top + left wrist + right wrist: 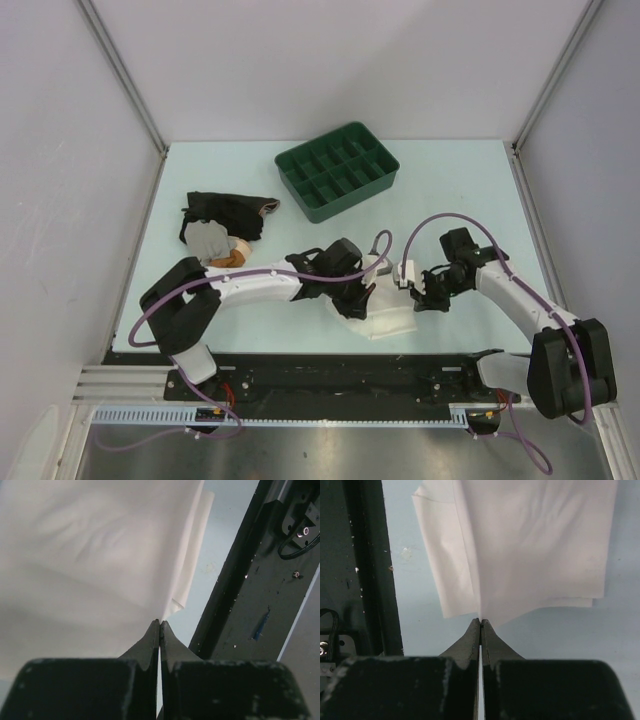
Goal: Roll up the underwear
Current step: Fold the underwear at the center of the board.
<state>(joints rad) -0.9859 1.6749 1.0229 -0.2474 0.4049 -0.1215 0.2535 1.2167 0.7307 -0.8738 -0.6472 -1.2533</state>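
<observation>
The underwear (388, 322) is a small white folded garment lying on the pale blue table, close to the near edge between the two arms. My left gripper (362, 291) is shut, its tips pinching the fabric's near edge. In the left wrist view the underwear (95, 555) fills the upper left and meets the left gripper (160, 623) at the closed tips. My right gripper (410, 287) is also shut. In the right wrist view the underwear (530, 545) hangs down to the right gripper (480, 621), which pinches its lower edge.
A green compartment tray (338, 170) stands at the back centre. A black garment (225, 212) lies at the left, with a grey piece (210, 240) and an orange-brown garment (232, 259) beside it. The black mounting rail (350, 372) runs along the near edge, just in front of the underwear.
</observation>
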